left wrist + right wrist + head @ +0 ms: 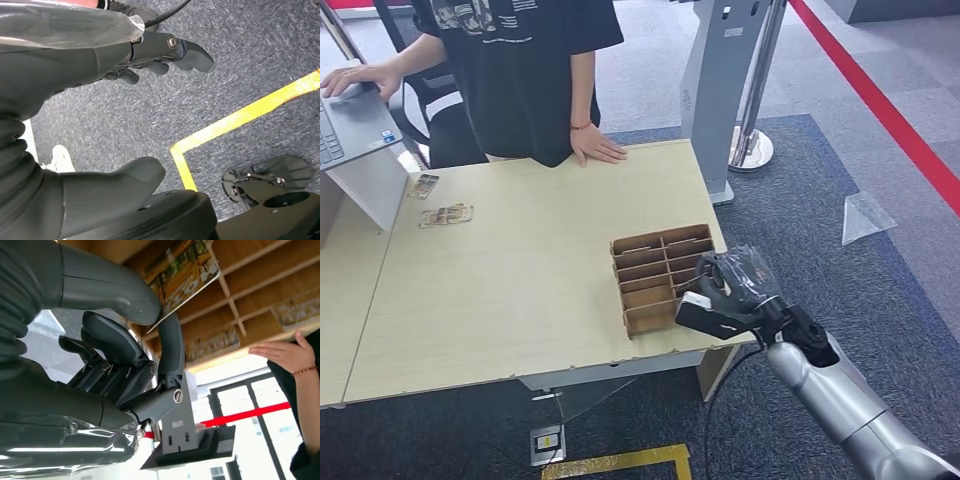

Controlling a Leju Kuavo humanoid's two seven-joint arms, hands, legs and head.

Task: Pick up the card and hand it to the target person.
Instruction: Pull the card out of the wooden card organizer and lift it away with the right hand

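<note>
One card (183,277) is pinched between the thumb and a finger of the right robot hand (724,290), which hovers at the near right corner of the counter (509,290), just at the edge of the brown divided tray (663,275). In the right wrist view you see the card's printed face pressed against the thumb, with the tray's slats behind it. The left robot hand (113,60) hangs low over grey carpet and a yellow floor line (241,120), its fingers apart and holding nothing.

Your target, by the look of it, is the person (524,70) standing at the far side, one hand (595,148) flat on the counter's far edge and the other on a laptop (354,125). Two more cards (444,215) lie well apart from the tray, near the laptop stand.

The step in hand appears to be lifting the card clear of the tray. You do well to raise it straight out before swinging across, since a slat could catch its edge. Keep the pinch firm, because only a small part of the card seems to be gripped. Carry it toward the person's resting hand and present the free end first.
</note>
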